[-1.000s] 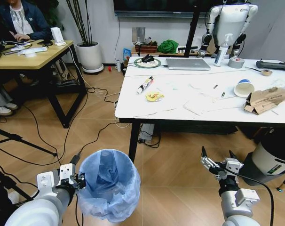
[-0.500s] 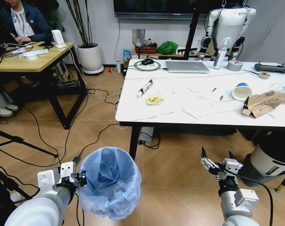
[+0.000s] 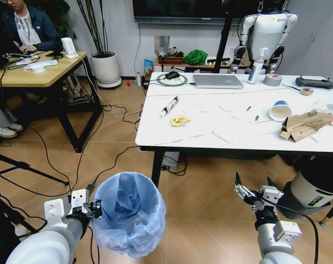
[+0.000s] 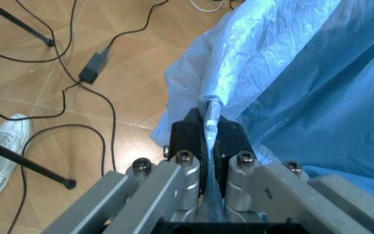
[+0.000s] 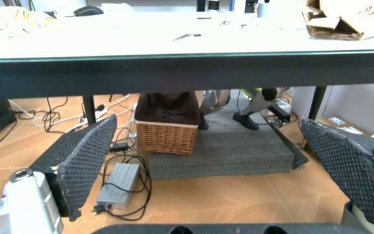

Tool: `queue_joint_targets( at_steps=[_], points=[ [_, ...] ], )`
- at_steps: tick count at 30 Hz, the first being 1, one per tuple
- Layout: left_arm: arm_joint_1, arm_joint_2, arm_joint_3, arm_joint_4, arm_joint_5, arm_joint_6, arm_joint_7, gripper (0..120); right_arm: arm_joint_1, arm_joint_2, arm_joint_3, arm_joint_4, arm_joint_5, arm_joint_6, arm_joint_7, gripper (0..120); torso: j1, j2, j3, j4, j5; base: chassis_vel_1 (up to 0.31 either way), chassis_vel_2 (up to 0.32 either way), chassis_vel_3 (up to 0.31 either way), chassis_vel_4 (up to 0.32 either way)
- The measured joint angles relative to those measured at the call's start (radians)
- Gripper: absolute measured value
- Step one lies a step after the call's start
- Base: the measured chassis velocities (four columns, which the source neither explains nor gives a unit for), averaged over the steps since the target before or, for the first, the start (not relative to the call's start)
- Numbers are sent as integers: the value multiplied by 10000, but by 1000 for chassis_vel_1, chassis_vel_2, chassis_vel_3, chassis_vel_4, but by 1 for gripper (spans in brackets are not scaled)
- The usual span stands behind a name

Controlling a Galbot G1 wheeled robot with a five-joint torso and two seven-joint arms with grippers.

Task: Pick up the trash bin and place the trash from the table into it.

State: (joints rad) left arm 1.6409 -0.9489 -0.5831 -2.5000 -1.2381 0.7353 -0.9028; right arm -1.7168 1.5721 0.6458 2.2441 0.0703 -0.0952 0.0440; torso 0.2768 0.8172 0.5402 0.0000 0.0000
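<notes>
left pincer clenched on trash bin rim, lower left. right pincer released, lower right. trash all on counter, nothing binned yet.

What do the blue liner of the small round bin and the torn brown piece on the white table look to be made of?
The blue bin liner, pinched in the left gripper, looks like thin translucent plastic film: crinkled and glossy. The torn brown piece on the white table looks like matte cardboard, with folded flaps.
</notes>
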Motion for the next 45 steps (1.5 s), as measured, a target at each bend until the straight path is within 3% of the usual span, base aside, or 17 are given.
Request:
queue_joint_targets(
  at_steps=[45],
  points=[
    [-141, -76, 89, 0, 17, 0, 27, 0, 157, 40, 45, 18, 14, -14, 45, 100, 890, 2077, 1188, 0, 0, 0, 0, 0, 0]
  ],
)
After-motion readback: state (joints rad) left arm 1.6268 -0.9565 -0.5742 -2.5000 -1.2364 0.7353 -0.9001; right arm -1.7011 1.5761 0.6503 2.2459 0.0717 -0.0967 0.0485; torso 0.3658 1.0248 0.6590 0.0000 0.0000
